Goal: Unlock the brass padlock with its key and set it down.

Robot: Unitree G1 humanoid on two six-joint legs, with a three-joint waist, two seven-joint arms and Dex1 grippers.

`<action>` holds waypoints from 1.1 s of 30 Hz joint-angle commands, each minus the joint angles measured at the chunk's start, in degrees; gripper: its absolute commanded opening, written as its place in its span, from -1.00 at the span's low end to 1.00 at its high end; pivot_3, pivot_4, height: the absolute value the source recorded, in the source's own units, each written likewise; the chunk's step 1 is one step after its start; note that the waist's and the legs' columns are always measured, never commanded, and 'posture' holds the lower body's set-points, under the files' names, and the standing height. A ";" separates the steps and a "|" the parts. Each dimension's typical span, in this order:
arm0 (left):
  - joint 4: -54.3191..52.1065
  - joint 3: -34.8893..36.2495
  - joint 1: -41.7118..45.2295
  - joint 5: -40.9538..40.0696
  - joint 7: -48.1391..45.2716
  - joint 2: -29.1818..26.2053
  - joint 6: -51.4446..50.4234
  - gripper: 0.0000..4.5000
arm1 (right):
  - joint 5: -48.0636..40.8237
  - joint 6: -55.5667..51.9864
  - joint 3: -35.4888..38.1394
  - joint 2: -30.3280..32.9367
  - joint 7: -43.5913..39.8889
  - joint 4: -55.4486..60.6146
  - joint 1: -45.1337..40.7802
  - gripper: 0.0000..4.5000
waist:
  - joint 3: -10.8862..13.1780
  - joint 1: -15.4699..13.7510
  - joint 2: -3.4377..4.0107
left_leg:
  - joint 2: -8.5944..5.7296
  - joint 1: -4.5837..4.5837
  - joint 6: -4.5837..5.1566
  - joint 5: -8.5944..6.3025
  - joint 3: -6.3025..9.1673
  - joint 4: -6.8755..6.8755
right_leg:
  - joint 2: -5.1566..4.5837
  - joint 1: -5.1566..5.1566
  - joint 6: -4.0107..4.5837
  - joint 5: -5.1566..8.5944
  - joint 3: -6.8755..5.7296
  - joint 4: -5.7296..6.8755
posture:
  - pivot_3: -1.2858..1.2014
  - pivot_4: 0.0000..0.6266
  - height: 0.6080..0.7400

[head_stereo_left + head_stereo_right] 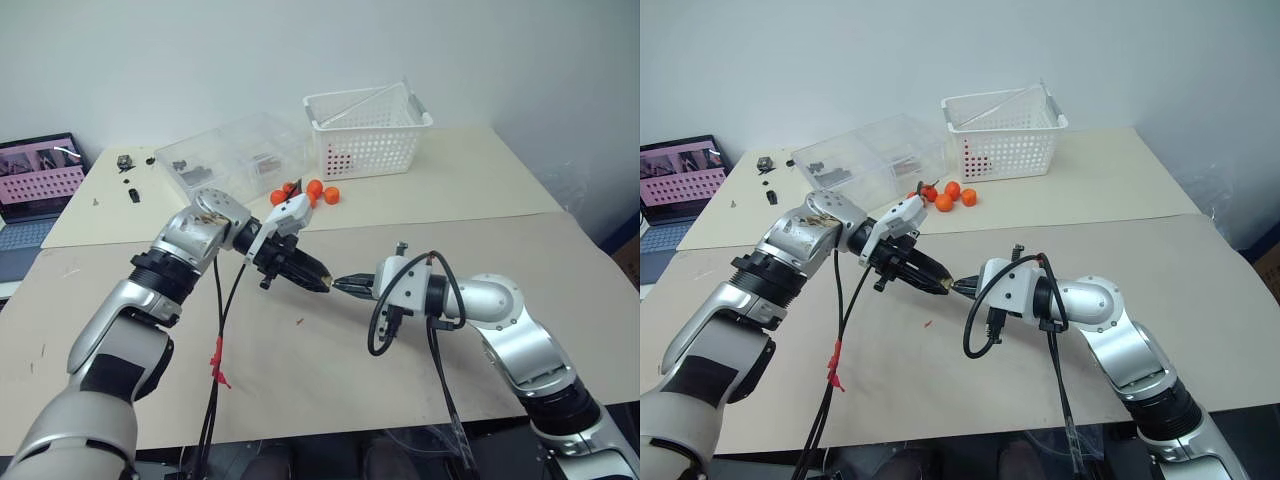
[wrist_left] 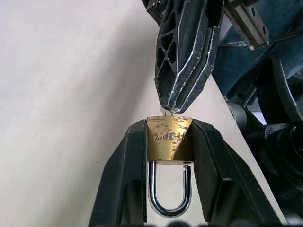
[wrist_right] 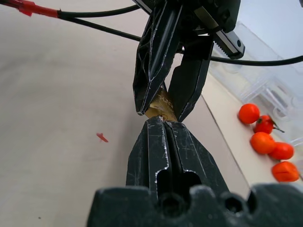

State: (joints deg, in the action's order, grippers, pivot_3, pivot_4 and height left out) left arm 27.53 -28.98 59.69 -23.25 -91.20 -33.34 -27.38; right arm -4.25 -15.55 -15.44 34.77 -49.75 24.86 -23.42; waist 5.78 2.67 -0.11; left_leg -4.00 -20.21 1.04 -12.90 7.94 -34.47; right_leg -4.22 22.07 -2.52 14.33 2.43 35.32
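Left tool (image 2: 169, 142) is pinching the brass padlock (image 2: 169, 141) above the middle of the surface (image 1: 300, 370). Right tool (image 3: 163, 120), pressed together, meets its keyhole end. Key's hidden; a skewed twist could jam it or pop the padlock loose.

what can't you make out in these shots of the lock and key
- Key: in the left wrist view the shut right gripper covers it where it meets the small yellow-brass padlock.
- Shackle: its free end shows a gap at the body, but whether it is released cannot be told.
- Clear plastic box: contents too small in the left eye view.
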 commanded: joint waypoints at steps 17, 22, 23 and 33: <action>-1.83 -6.27 2.91 -16.35 -1.30 -4.89 -11.72 -0.64 | 13.59 35.09 4.60 4.87 7.78 -4.21 2.75 0.49 | 0.00 -0.12 0.01 | -0.01 0.03 0.39 -0.23 -0.11 -0.29 | 0.03 0.05 -0.02 0.01 -0.03 0.14 | 0.03 -0.52 1.00; -1.41 -8.18 3.45 -20.70 -1.30 -5.97 -14.01 -0.64 | 14.35 39.26 5.35 6.10 8.25 -5.04 5.26 0.49 | 0.00 -0.11 0.01 | -0.02 0.04 0.47 -0.28 -0.12 -0.31 | 0.05 0.04 -0.03 0.02 -0.02 0.15 | 0.03 -0.52 1.00; -1.43 -8.62 3.50 -21.21 -1.30 -6.20 -14.05 -0.64 | 14.34 39.60 5.32 6.13 8.22 -5.07 5.50 0.49 | 0.00 -0.10 0.01 | -0.01 0.04 0.54 -0.32 -0.12 -0.34 | 0.05 0.03 -0.03 0.02 -0.01 0.15 | 0.03 -0.52 1.00; 0.43 -10.48 4.65 -22.47 -1.30 -4.94 -13.39 -0.64 | 14.31 37.51 4.34 4.37 8.08 -4.09 5.46 0.49 | 0.00 -0.17 0.00 | 0.00 0.04 0.60 -0.35 -0.12 -0.36 | 0.10 0.03 -0.03 0.02 0.00 0.11 | 0.03 -0.52 1.00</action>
State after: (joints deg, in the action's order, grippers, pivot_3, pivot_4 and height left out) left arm 28.31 -39.84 62.71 -44.16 -91.95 -38.33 -41.20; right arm 10.45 22.91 -12.00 39.64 -42.52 18.67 -17.03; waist 5.78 2.50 -0.11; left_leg -3.99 -20.18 1.65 -13.26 7.82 -34.83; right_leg -4.12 22.11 -2.54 14.35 2.43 35.43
